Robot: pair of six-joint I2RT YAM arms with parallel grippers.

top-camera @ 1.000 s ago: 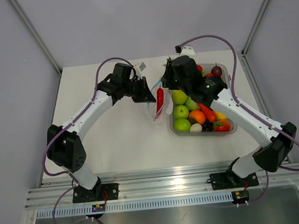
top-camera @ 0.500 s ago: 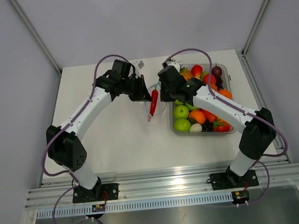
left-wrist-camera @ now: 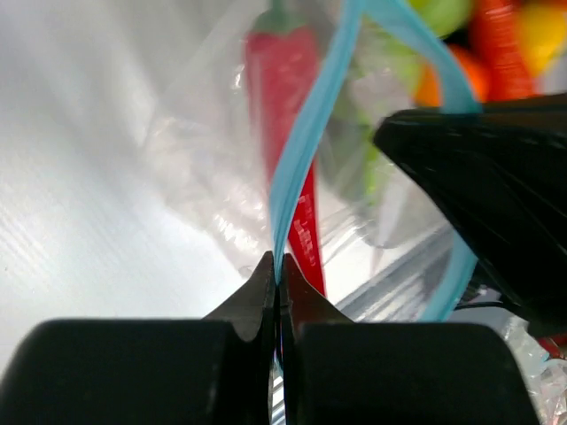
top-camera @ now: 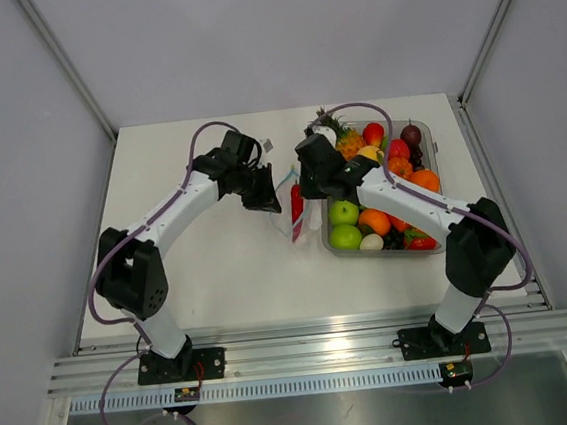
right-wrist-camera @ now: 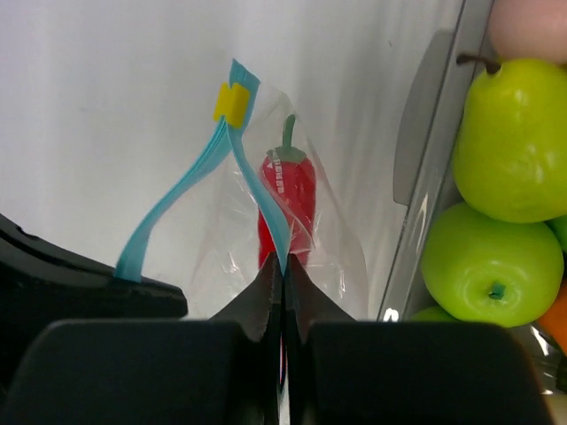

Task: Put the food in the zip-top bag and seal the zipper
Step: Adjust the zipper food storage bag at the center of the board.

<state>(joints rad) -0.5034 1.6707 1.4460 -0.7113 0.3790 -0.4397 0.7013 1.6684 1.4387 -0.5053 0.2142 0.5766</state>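
My left jaws pinched tight on the zipper [left-wrist-camera: 306, 142], my right jaws clamped on the same blue strip, zip-top bag [right-wrist-camera: 332, 243] held between them above the middle of the counter [top-camera: 199, 271], red chili pepper [right-wrist-camera: 288, 190] inside, fruit tray [right-wrist-camera: 423, 133] just beside.

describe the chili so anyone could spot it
Find the fruit tray on the right of the table. Just left of it is a clear bag with a blue strip. The chili is the long red piece inside, the only food outside the tray.
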